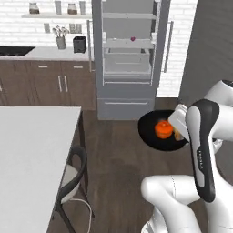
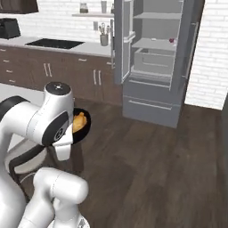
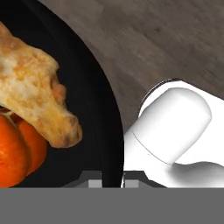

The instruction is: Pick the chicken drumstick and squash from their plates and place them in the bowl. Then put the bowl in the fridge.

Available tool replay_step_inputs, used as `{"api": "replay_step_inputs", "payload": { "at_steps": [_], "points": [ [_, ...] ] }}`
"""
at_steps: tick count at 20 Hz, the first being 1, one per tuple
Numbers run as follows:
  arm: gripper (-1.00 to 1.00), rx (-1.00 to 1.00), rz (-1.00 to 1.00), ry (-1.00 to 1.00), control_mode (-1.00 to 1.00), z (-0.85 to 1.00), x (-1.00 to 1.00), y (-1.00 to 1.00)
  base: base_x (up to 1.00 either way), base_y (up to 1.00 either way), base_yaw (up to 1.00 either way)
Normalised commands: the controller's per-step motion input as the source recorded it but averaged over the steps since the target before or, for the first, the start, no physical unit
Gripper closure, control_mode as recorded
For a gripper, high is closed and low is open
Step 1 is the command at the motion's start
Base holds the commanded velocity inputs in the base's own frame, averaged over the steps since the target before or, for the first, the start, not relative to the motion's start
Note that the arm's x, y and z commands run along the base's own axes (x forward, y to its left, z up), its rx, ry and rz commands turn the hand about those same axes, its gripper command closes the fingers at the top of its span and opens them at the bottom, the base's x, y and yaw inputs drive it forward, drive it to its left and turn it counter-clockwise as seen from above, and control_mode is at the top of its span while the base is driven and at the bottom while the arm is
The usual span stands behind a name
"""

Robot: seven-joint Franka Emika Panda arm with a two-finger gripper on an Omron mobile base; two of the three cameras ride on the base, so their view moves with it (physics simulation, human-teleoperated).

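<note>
The black bowl hangs in the air above the wooden floor, and my gripper is shut on its rim. Inside it lie the orange-red squash and the golden-tan chicken drumstick. In the hand view the drumstick rests over the squash against the bowl's dark wall. From the right base view, the bowl and drumstick peek out behind my arm. The fridge stands ahead with its doors open, showing pale shelves and drawers. The plates are out of view.
A white island counter with a dark chair lies to the left. Brown cabinets line the back wall. A small red item sits on a fridge shelf. Open wood floor stretches toward the fridge.
</note>
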Motion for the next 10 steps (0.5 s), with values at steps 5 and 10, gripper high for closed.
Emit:
{"api": "replay_step_inputs", "payload": {
  "at_steps": [5,10],
  "points": [
    [1.0,0.0,0.0,0.0,1.0,0.0,0.0,0.0,0.05,-0.88,-0.53],
    [1.0,0.0,0.0,0.0,1.0,0.0,0.0,0.0,0.87,-0.43,-0.36]
  ]
}}
